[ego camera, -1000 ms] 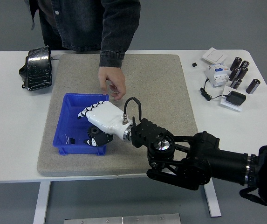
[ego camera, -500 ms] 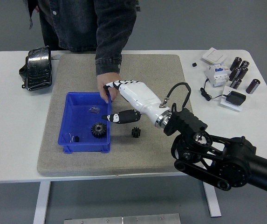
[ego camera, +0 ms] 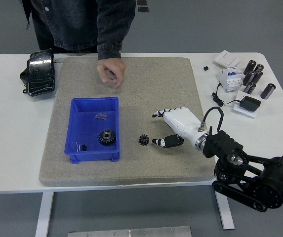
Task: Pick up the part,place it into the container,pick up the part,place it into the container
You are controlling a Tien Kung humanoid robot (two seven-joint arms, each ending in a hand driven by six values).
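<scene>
A blue bin near the mat's left edge holds a large gear and tiny bits too small to identify. Open mat lies right of it, where a small gear sits, just left of the right hand, fingers spread, empty.

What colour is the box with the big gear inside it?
The rectangular plastic box is bright blue, and the toothed metal gear in it is black. The head view shows it best.
</scene>
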